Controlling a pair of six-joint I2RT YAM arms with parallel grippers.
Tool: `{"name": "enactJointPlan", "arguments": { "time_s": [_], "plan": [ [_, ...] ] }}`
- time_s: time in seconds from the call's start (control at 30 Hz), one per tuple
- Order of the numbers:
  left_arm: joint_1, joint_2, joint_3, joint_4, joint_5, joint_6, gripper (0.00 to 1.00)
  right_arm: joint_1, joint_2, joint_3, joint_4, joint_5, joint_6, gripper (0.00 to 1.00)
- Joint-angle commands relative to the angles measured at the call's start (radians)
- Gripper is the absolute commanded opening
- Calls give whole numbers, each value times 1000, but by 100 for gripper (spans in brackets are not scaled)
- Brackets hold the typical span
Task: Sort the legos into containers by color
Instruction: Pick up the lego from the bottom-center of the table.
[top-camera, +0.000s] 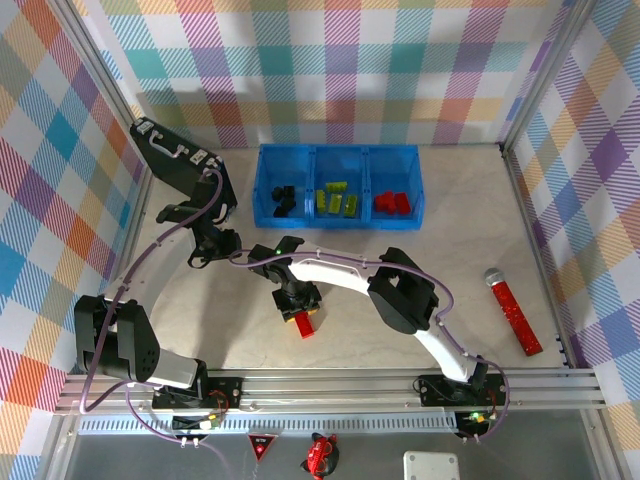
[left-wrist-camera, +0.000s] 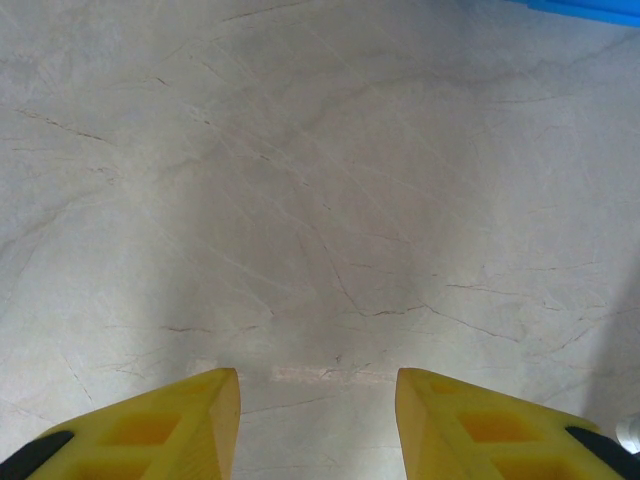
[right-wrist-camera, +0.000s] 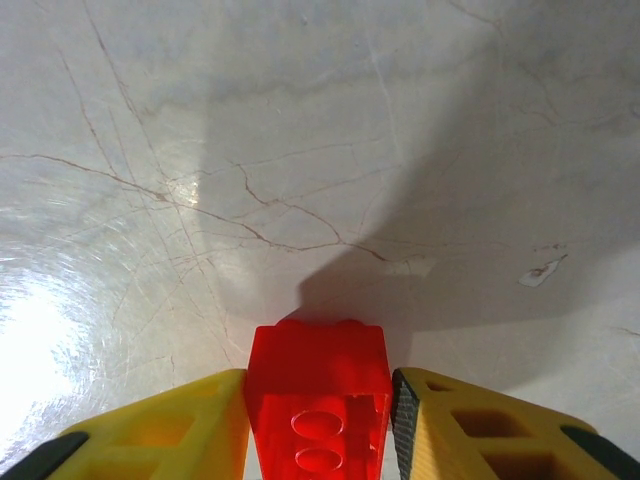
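Right fingers (right-wrist-camera: 170, 425): are clenching the red brick (right-wrist-camera: 318, 365) from both sides, each yellow pad pressing against it. The wrist camera is showing the brick's hollow underside facing the lens.
Red brick from above (top-camera: 304, 326): is sitting at the near middle of the tabletop (top-camera: 470, 220), poking out under the tip of the right arm (top-camera: 340, 272). From above the wrist is covering the contact. I cannot tell whether the brick is resting on the tabletop or lifted just off it.
Left fingers (left-wrist-camera: 190, 420): are standing apart, released, with bare tabletop between them. The wrist camera is catching a sliver of the blue tray (left-wrist-camera: 590, 6) at its top right corner.
Left arm (top-camera: 205, 215): is reaching up the left side, its tip just left of the tray. The gap between its fingers is too small to read from above.
Glittery red stick (top-camera: 512, 312): is lying on the right, well apart from both arms.
Blue tray from above (top-camera: 338, 150): is sitting at the far side, three compartments side by side.
Left compartment: is holding black bricks (top-camera: 283, 198).
Middle compartment: is holding lime-green bricks (top-camera: 335, 200).
Right compartment: is holding red bricks (top-camera: 392, 203).
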Motion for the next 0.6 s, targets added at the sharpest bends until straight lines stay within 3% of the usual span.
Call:
{"name": "enactJointPlan", "arguments": {
  "time_s": [0.0, 0.57],
  "plan": [
    [12, -28, -15, 8, 1, 10, 45, 10, 24, 17, -20, -12, 15, 43],
    [13, -27, -17, 8, 1, 11, 45, 10, 34, 12, -11, -15, 12, 42]
  ]
}}
